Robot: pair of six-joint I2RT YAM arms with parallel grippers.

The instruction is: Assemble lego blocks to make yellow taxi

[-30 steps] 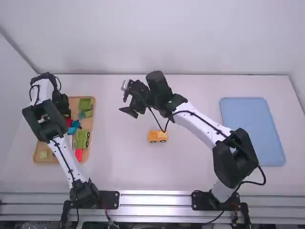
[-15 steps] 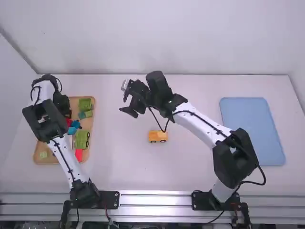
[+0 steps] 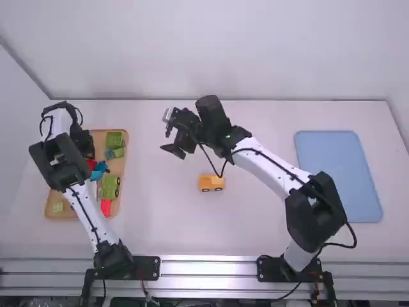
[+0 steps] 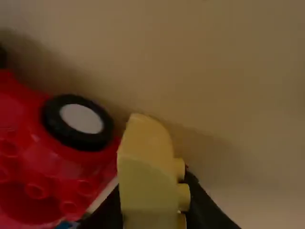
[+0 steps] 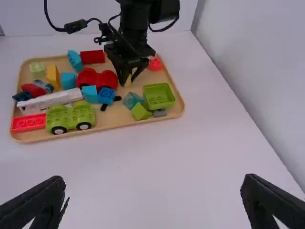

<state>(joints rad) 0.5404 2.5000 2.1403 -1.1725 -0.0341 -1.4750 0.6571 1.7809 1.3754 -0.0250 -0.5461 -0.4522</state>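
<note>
In the high view my left gripper is low over the wooden tray at the table's left. The left wrist view shows that gripper shut on a yellow block with a curved top, beside a red wheeled piece. My right gripper stands above the back middle of the table; its wrist view shows this gripper open and holding nothing. A yellow-orange car body rests mid-table. Another yellow brick lies in the tray.
A blue tray is at the right. The wooden tray also holds a green wheeled base, a green box-shaped piece, a long white piece, and several red and blue bricks. A wall borders the table's left side.
My left gripper has shifted very slightly toward the near side over the tray. The right arm and the car body have stayed where they were.
</note>
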